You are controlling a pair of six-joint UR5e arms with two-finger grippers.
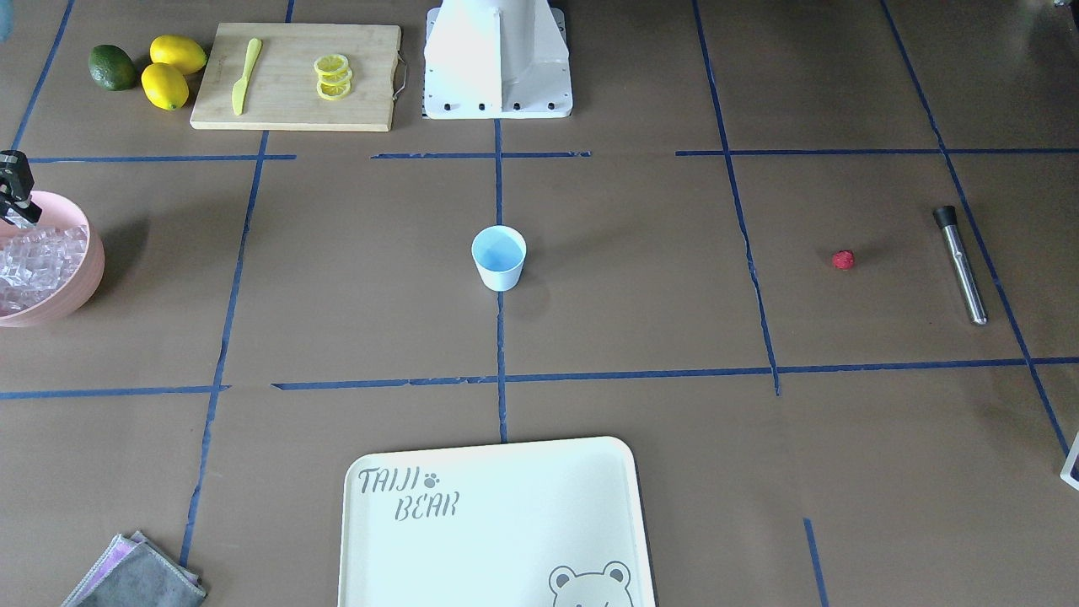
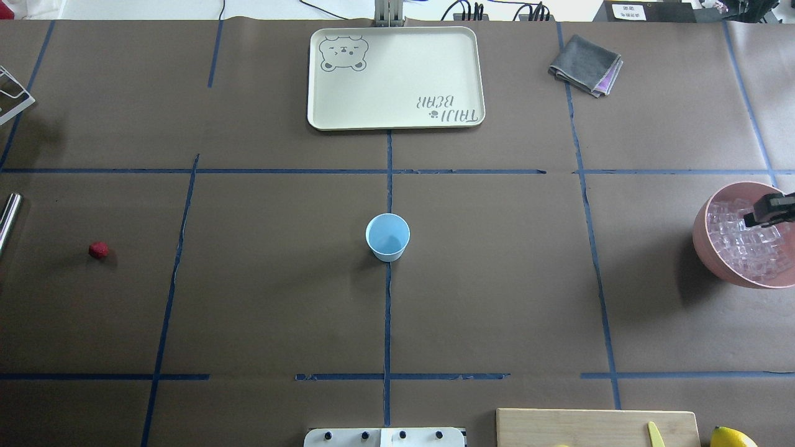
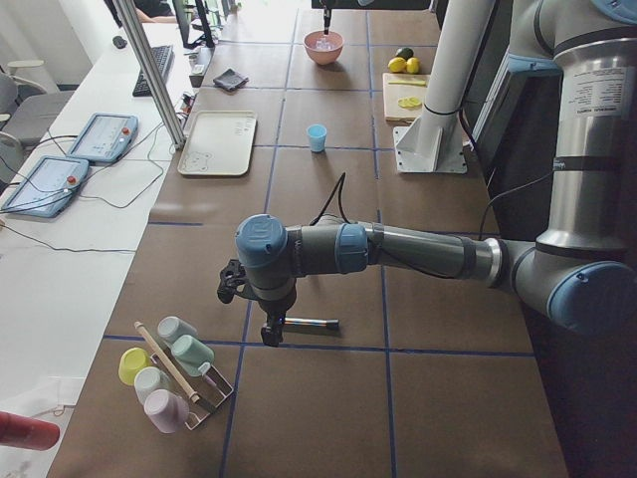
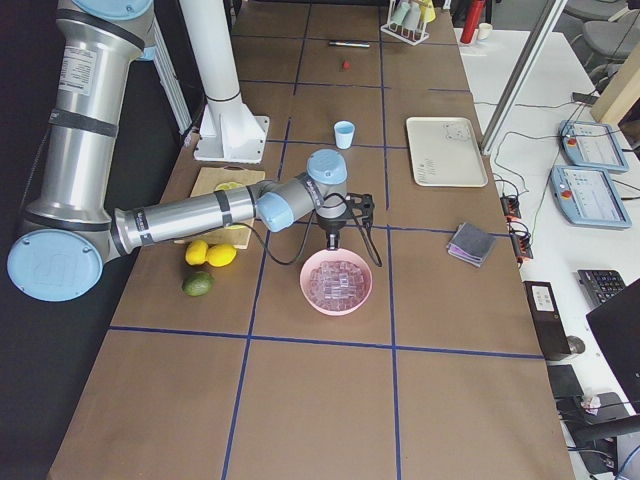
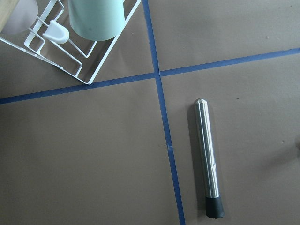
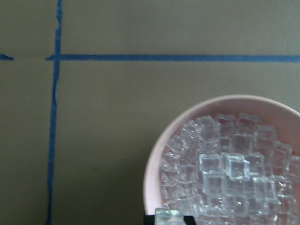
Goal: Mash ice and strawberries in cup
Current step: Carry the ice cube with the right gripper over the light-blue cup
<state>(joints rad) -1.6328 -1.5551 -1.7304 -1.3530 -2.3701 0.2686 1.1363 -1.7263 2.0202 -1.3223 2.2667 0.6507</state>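
Cup: small light-blue tapered plastic cup [image 2: 387, 236] stands upright at the table's centre, on the blue tape line, apart from everything else.

Strawberry: small round red bumpy strawberry [image 2: 98, 249] lies on the brown paper on the robot's left side, well apart from the cup. Just beyond it lies a steel muddler rod with a black end [image 1: 959, 263].

Ice: small clear glassy cubes of ice [image 6: 229, 168] fill the large pink bowl [image 2: 702, 230] at the robot's far right.

Right gripper [image 2: 751, 218]: hangs over the bowl's far rim. In the wrist view one cube [image 6: 168, 216] sits pinched at the dark fingertips, above the heap.

Left gripper [image 3: 271, 334]: points down over the muddler, seen only from the side. Jaw state: cannot tell.
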